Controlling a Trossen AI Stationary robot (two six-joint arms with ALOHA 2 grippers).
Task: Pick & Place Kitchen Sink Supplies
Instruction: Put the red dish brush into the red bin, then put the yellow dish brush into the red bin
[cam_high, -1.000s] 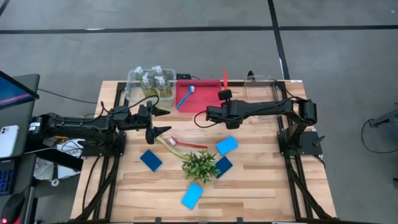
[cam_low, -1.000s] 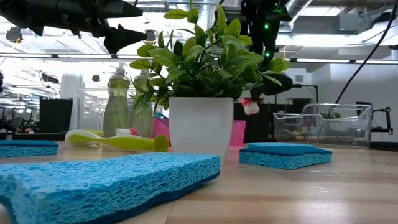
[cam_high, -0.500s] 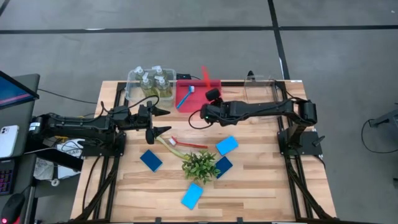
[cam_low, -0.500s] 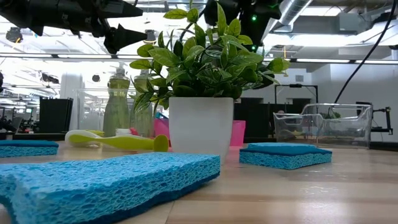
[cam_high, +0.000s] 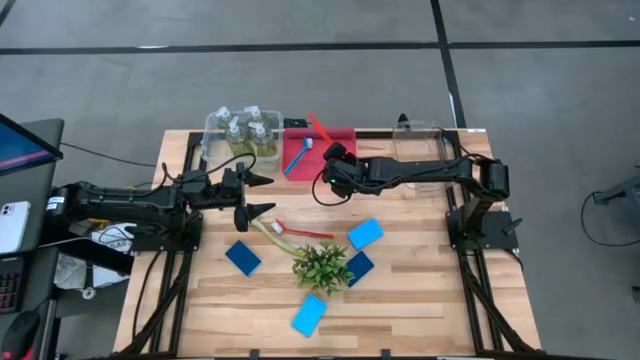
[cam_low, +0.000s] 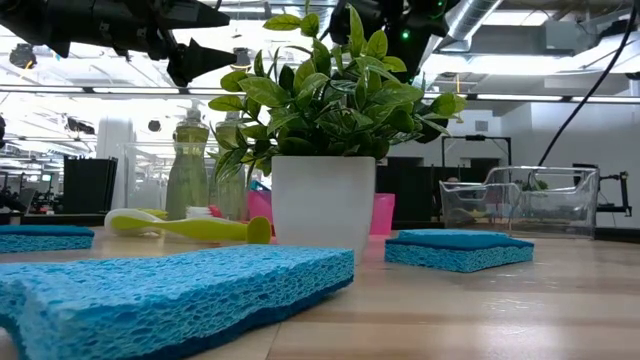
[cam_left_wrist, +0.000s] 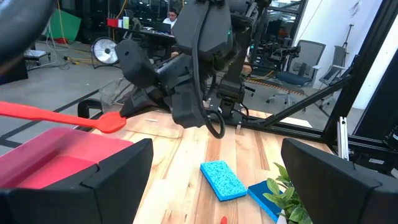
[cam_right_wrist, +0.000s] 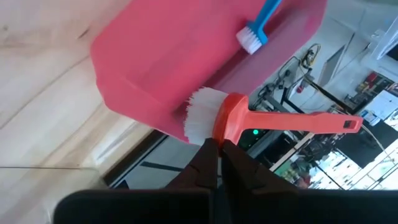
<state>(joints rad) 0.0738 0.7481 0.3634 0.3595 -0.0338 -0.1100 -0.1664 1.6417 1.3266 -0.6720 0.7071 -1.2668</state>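
**Red brush held over the red bin**

The right gripper (cam_high: 331, 154) hangs above the right edge of the red bin (cam_high: 300, 160), its jaws pinching the red brush (cam_right_wrist: 273, 118) close to the white bristles; the handle sticks out past the bin's far rim. A blue brush (cam_high: 297, 156) lies inside the bin. Just left of it, the clear bin (cam_high: 215, 125) holds the four bottles (cam_high: 246, 131) of yellow-green liquid.

The left gripper (cam_high: 262, 193) waits above the table (cam_high: 420, 290) left of centre, jaws spread wide. Near it on the table lie a yellow brush (cam_high: 268, 232) and another red brush (cam_high: 305, 232). Four blue sponges (cam_high: 364, 234) lie scattered around the potted plant (cam_high: 322, 265). An empty-looking clear bin (cam_high: 415, 140) stands at the far right.
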